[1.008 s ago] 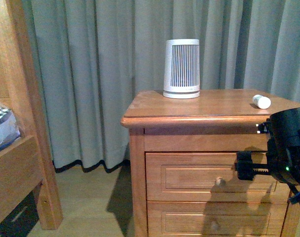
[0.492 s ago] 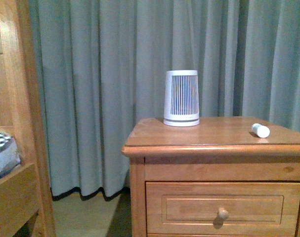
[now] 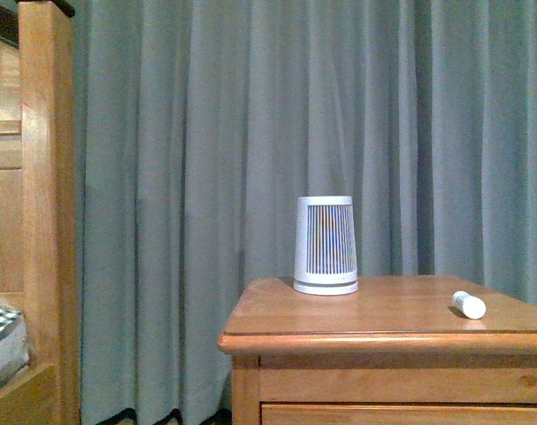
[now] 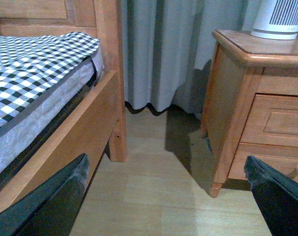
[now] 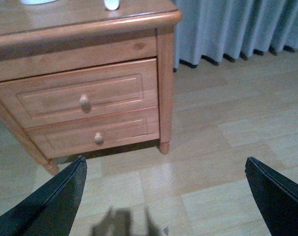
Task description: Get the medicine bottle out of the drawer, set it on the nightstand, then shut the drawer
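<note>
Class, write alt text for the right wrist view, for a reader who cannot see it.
A wooden nightstand stands on pale wood flooring, its upper drawer shut, a small white medicine bottle on its top. The open right gripper hangs clear of it.

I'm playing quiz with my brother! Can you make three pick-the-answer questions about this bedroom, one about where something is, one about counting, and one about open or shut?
1. Where is the medicine bottle?
A. on the floor
B. lying on top of the nightstand
C. on the bed

2. How many knobs show on the nightstand's front in the right wrist view?
A. two
B. four
C. none

3. How is the upper drawer?
A. pulled right out
B. missing
C. shut

Answers:
1 B, the little white bottle lies on the wooden top, apart from the ribbed white cone.
2 A, one knob on each drawer.
3 C, its front sits flush with the cabinet.
</note>
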Robot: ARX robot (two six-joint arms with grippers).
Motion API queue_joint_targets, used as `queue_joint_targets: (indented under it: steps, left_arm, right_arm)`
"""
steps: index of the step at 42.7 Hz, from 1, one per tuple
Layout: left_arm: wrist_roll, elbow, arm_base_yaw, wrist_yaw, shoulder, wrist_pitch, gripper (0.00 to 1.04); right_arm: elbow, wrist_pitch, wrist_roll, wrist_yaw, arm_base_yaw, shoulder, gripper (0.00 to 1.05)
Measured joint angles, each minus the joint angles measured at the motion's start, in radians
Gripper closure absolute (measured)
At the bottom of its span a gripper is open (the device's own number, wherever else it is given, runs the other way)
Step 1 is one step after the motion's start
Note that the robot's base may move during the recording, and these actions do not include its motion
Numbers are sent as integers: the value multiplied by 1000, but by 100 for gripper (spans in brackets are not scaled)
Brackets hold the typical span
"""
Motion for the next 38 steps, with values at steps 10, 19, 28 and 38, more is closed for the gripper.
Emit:
queue_joint_targets:
  steps: [10, 19, 28, 38]
  left_arm:
    - [0, 0, 0, 0, 0, 0, 7]
    - [0, 0, 0, 0, 0, 0, 7]
    - [0, 0, 0, 2, 0, 0, 7]
    - [0, 0, 0, 1, 0, 0, 7]
  right_arm:
    - [-76, 102, -13, -10, 20, -51, 7]
    - [-162, 281, -135, -360, -144, -141, 29]
    - [-214, 299, -188, -404, -162, -176, 76]
    - [-240, 304, -196, -404, -162, -200, 102]
